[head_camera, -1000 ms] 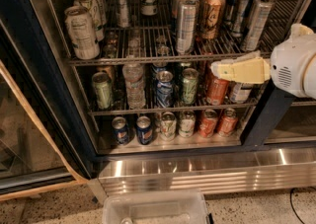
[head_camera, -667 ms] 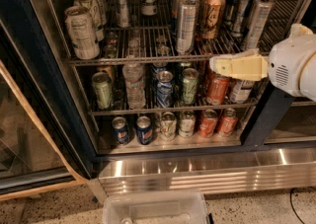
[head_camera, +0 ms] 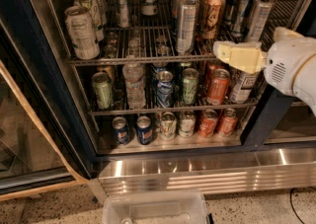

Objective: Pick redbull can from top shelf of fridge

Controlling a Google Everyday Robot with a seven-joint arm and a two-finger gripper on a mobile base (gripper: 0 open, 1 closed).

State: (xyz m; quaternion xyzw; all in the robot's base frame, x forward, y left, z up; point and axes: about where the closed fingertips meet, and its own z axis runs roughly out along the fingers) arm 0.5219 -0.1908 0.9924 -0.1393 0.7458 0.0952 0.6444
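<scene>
The fridge (head_camera: 207,171) stands open with its wire racks full of cans. The redbull can (head_camera: 186,24), tall, slim and silver, stands upright at the front middle of the top shelf (head_camera: 133,60). An orange-brown tall can (head_camera: 213,14) stands just behind and to its right, and a plainer silver slim can (head_camera: 257,17) stands further right. My cream-coloured gripper (head_camera: 217,50) reaches in from the right at the height of the top shelf's front rail. It points left and sits a short way right of the redbull can's base, not touching it and holding nothing.
The glass door (head_camera: 22,134) swings out at the left. The middle rack (head_camera: 168,109) and the fridge floor hold shorter cans and a water bottle (head_camera: 134,84). A clear plastic bin (head_camera: 155,209) sits on the floor in front. A dark frame post (head_camera: 261,114) stands below my arm.
My gripper has turned a little near the top shelf's front rail. The cans have not moved.
</scene>
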